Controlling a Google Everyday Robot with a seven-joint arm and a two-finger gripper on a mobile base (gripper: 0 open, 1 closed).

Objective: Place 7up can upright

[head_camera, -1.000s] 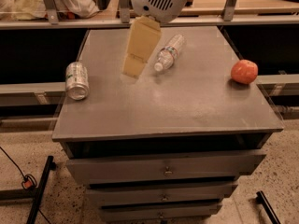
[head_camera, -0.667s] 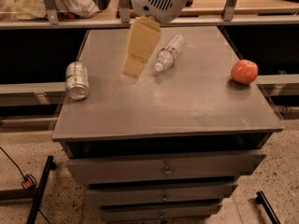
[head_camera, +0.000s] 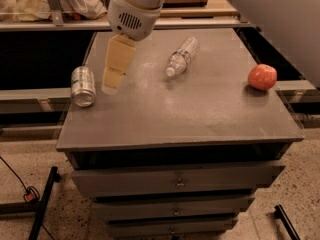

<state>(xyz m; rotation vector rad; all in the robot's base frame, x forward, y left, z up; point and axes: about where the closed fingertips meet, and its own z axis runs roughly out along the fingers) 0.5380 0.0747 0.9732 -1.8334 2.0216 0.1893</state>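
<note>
Jaws have swung left and lower since a second ago; they now hang just right of the can (head_camera: 83,86), above the worktop (head_camera: 200,114), not touching it. Can't tell whether they're wide or narrow. Nothing held, as far as I can see.

Can lies on its side at the worktop's left edge, one shiny end toward the camera. My read: light, thin-walled, smooth, dents under a hard squeeze and rolls if nudged, maybe off that edge. I'd grip across mid-body, then tip upright.

Bottle (head_camera: 181,56) lies well right of the can, further back. Apple (head_camera: 262,77) is far right of it. Neither blocks the approach.
</note>
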